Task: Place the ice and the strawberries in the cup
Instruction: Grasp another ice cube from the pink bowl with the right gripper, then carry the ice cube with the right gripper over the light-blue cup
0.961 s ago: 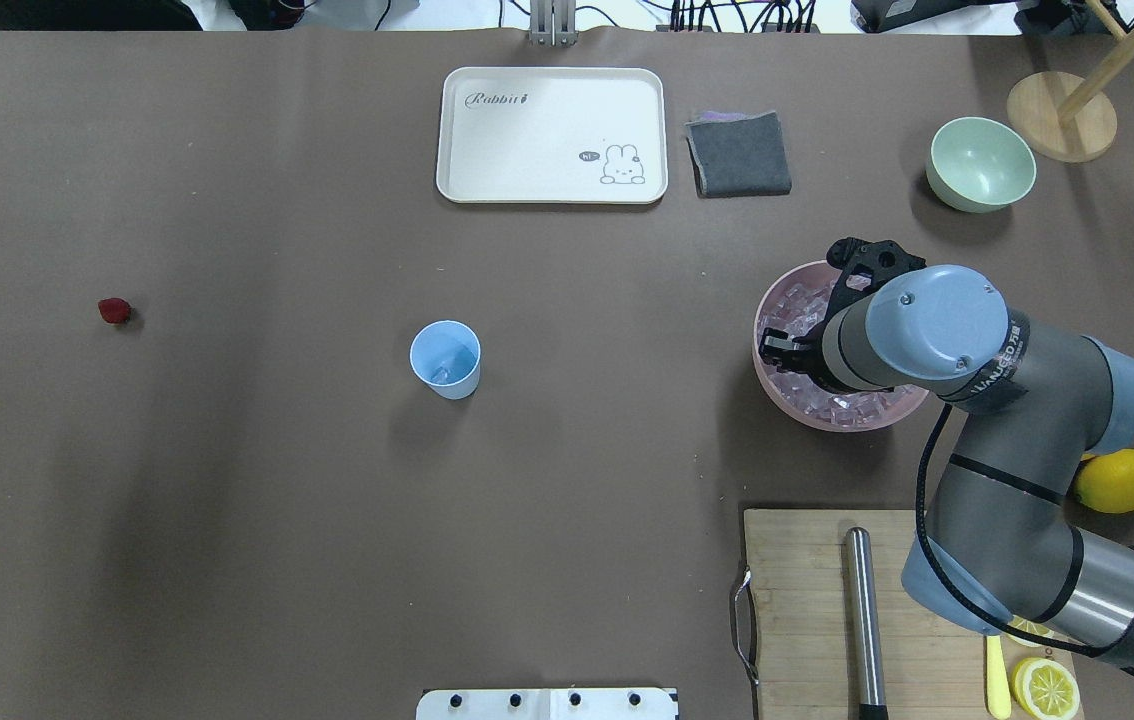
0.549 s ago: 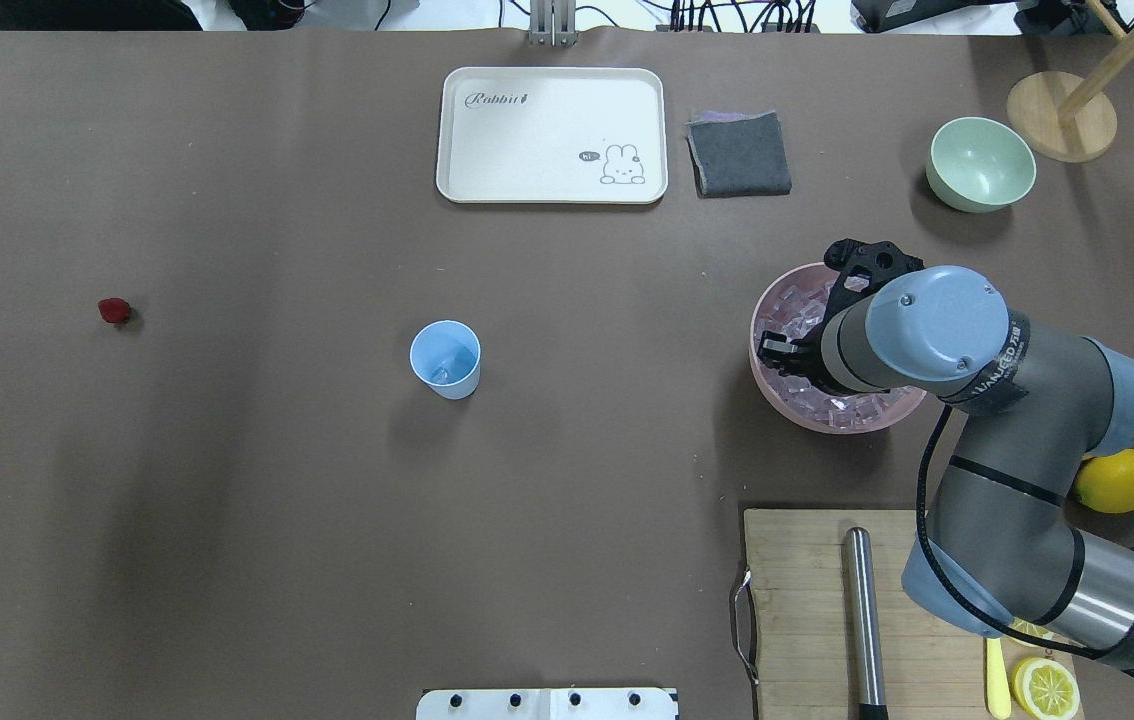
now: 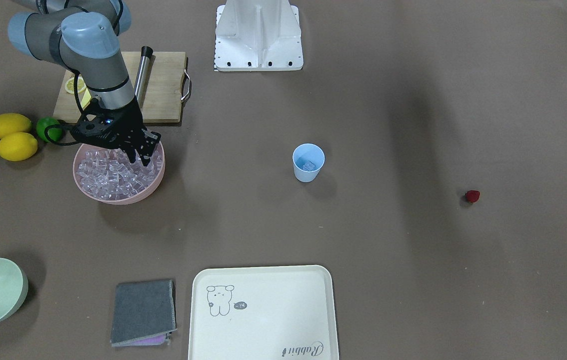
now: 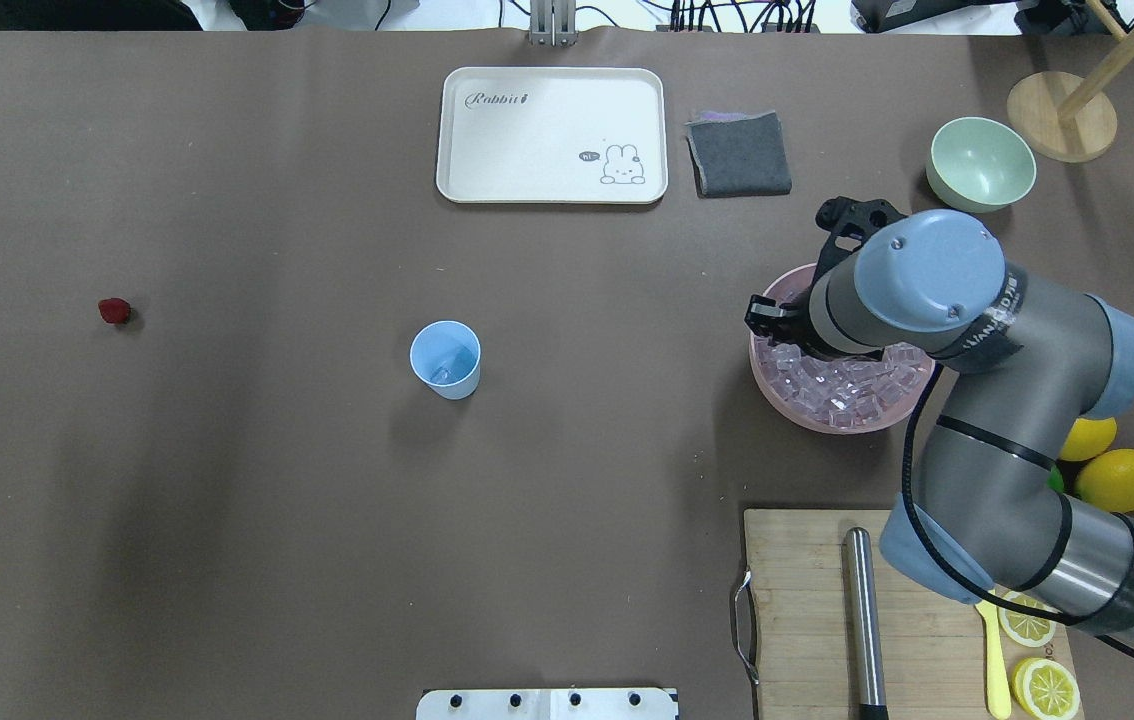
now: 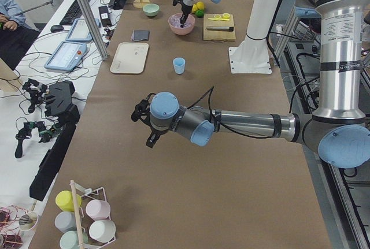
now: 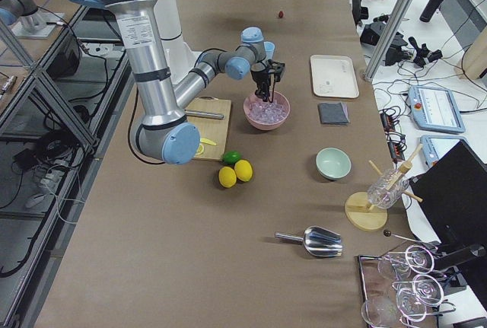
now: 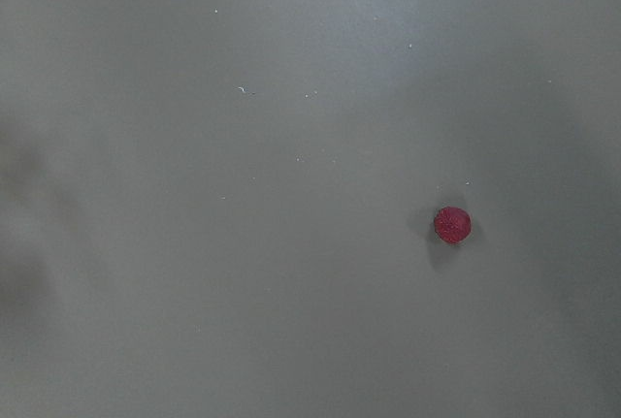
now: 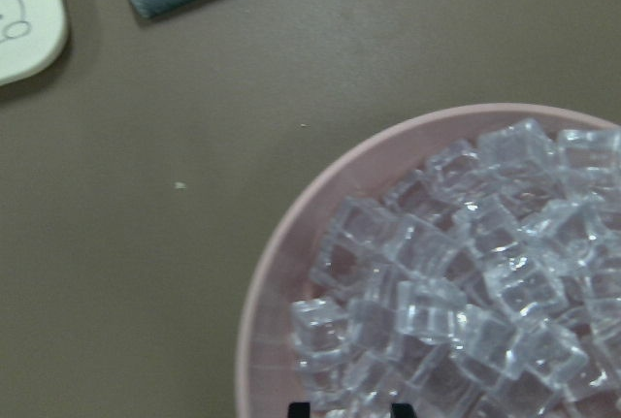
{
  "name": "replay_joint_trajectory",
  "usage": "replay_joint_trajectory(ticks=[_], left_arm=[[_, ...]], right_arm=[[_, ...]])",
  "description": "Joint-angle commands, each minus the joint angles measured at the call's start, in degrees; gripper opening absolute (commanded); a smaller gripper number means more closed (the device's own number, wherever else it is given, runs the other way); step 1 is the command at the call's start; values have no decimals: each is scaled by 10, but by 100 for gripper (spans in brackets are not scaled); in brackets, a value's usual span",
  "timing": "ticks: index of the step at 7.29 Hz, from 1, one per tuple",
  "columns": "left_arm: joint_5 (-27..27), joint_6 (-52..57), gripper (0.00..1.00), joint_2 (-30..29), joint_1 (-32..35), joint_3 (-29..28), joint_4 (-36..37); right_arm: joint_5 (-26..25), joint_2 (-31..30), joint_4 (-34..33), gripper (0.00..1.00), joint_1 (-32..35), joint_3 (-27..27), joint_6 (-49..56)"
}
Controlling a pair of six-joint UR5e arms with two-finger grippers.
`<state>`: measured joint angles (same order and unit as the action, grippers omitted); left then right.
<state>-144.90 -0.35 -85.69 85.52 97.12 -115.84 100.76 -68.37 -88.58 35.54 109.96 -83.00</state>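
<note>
While the right gripper [image 3: 144, 152] hangs over the pink bowl [image 3: 113, 198], its fingertips sit a narrow gap apart above the ice [image 3: 108, 172], possibly pinching a cube | cup [image 3: 308, 170] mid-table, cube inside | strawberry [image 3: 472, 196] alone, well apart | left gripper [image 5: 144, 126] aloft, grip can't be told
</note>
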Motion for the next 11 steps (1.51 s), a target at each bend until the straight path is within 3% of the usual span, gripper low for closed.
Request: replay_joint_trajectory(ticks=[1, 3, 4, 6, 7, 9, 10, 11], left_arm=[[0, 0, 99, 0, 0, 0, 0], [1, 0, 99, 0, -1, -1, 1], [1, 0, 99, 0, -1, -1, 1], [1, 0, 99, 1, -1, -4, 1], [1, 0, 99, 1, -1, -7, 0], [1, 1, 99, 4, -1, -7, 0], [0, 2, 99, 5, -1, -8, 0], [0, 2, 99, 5, -1, -7, 0]], right_arm=[[2, 101, -82, 0, 1, 1, -1], [-17, 194, -83, 0, -31, -41, -17], [-47, 263, -80, 0, -55, -101, -65], [-105, 405, -74, 0, -88, -287, -129], [-128, 426, -51, 0, -111, -324, -150], [-160, 421, -40, 0, -135, -332, -149], [-160, 418, -40, 7, -136, -331, -146], [-159, 415, -40, 37, -134, -324, -146]])
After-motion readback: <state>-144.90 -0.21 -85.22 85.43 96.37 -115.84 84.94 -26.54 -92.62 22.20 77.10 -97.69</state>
